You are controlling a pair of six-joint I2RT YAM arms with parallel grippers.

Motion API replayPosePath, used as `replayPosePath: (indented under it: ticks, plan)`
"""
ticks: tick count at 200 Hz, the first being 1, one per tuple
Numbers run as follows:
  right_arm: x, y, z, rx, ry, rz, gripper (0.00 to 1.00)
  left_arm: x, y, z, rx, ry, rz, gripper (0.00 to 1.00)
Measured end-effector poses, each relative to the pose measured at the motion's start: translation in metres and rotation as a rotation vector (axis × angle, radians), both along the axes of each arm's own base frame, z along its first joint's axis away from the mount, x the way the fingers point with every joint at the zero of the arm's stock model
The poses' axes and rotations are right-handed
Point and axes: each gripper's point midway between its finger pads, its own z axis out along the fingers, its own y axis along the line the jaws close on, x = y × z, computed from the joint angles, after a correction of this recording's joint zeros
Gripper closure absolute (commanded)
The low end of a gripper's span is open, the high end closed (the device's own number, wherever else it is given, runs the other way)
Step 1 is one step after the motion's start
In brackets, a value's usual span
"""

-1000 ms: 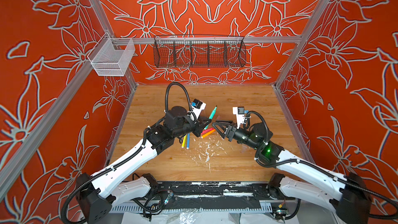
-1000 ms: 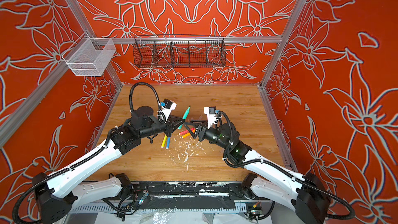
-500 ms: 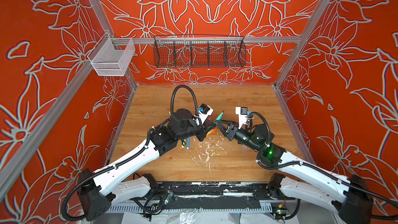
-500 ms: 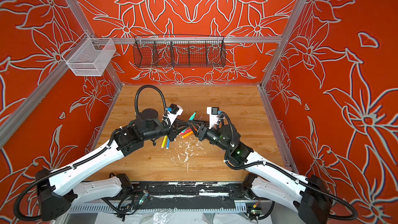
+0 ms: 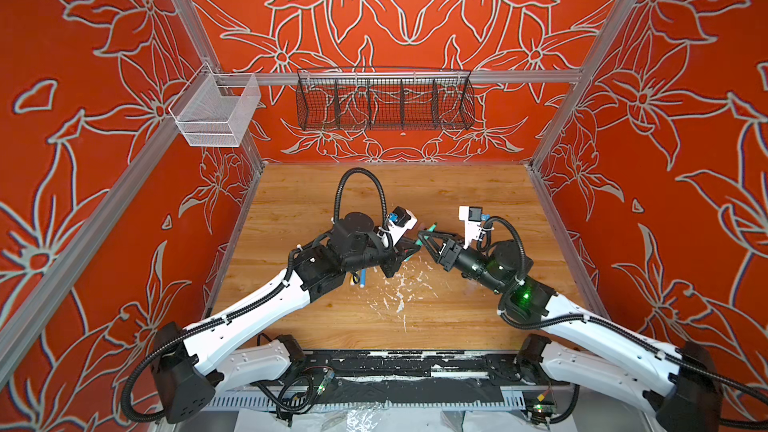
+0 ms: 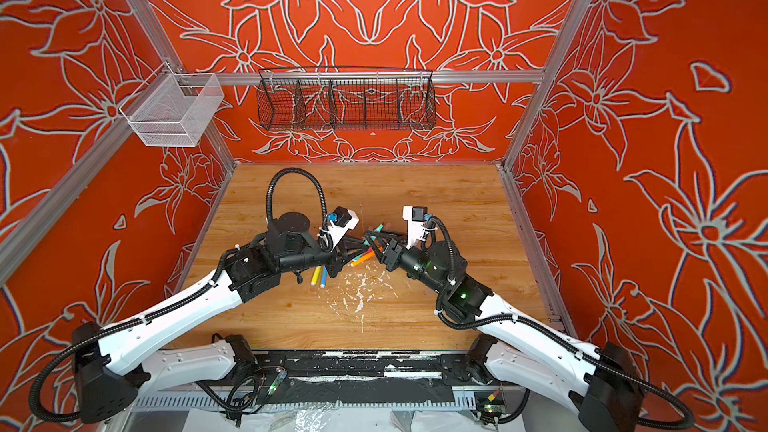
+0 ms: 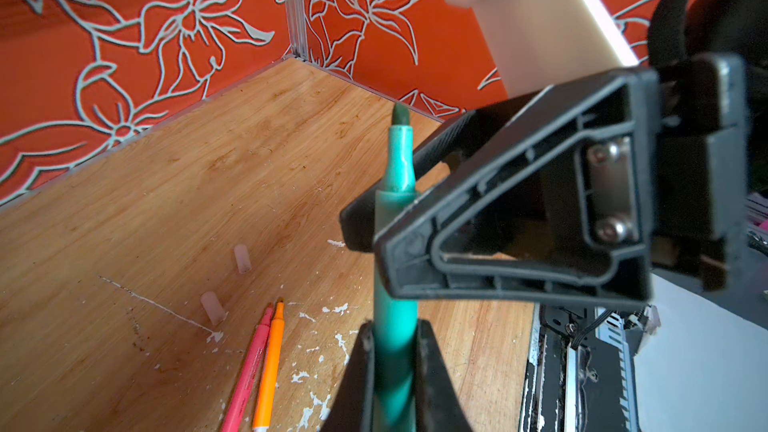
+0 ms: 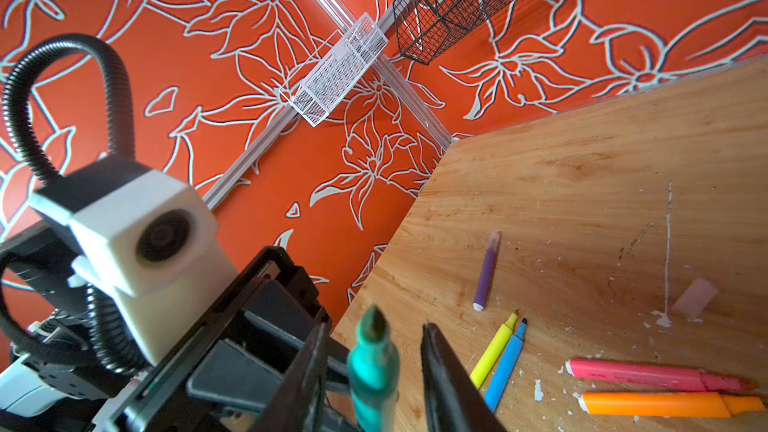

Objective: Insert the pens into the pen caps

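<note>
The job looks to be near its start. On the wooden table (image 5: 457, 201) the two arms meet near the middle in both top views. The left one reaches in from 8 o'clock and the right one from 4 o'clock. The left gripper (image 7: 392, 334) is shut tight on the green pen (image 7: 395, 184), which is held up off the table with its tip bare. The right gripper (image 8: 374, 328) has its jaws narrow, one on each side of that pen near the tip. A little gap shows on both sides, so it does not look like a real grip, and no cap shows in it. The purple pen (image 8: 485, 274) lies alone and seems to wear a clear cap (image 8: 493, 238) on its tip, so that one may be done. The yellow pen (image 6: 317, 275) and blue pen (image 6: 323, 280) lie side by side at about 8 o'clock from the grippers in a top view, tips bare. The orange pen (image 6: 362, 258) lies at about 6 o'clock with the pink pen (image 8: 648, 376) beside it, tips bare too. So five pens seem left to do. Counting: two grippers, six pens with one of each colour, and two caps loose on the wood. They are one loose cap (image 7: 242, 258) and a second loose cap (image 7: 212, 307), near the pink and orange tips. More caps may be there, but they are too faint to find.
</note>
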Motion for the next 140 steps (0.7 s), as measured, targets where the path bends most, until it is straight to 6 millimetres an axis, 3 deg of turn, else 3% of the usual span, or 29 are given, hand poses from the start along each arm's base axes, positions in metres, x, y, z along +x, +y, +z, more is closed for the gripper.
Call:
replayPosePath:
  ticks: [42,54,86,140]
  plan:
    - [0.000,-0.001,-0.004,-0.003,0.010,-0.009,0.89,-0.003,-0.003,-0.003,0.007,-0.003,-0.022,1.00]
    - [0.001,-0.001,-0.004,-0.002,0.013,-0.012,0.92,-0.003,-0.003,-0.003,0.009,-0.003,-0.020,0.91]
    - [0.000,0.003,-0.005,0.000,0.016,-0.002,0.97,-0.003,-0.003,-0.003,0.009,-0.005,-0.021,0.73]
    - [-0.013,0.015,-0.005,0.004,0.012,0.043,0.98,-0.004,-0.006,-0.006,0.015,-0.002,-0.035,0.69]
